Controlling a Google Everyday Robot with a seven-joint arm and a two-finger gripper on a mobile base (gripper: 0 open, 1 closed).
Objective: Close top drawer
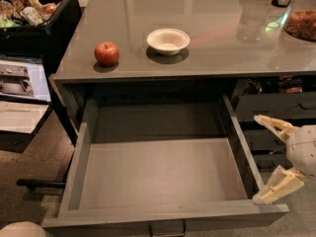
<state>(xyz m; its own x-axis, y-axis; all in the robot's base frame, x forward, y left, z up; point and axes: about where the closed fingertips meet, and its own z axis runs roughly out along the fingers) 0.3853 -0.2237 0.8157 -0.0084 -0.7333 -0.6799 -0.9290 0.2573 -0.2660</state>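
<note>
While the wide dark-grey metal top drawer (163, 174) stands fully open toward me, my beige two-finger gripper (257, 159) hangs fingers apart just beside its near right corner. If I push there, off-centre, I risk skewing and jamming it.

So the gripper (256, 158) sits way over at the right edge of the view, in the lower half, coming in from the right with its fingertips pointing left. Its two fingers (274, 126) are pale cream with a ribbed look, and they're spread wide, one above the other. The upper one angles up and to the left, the lower one down and to the left, so together they make a big V opening leftward. Right behind them is a rounded grey-white wrist housing (302, 149), partly cut off by the frame edge. The rest of the arm is out of view.
</note>
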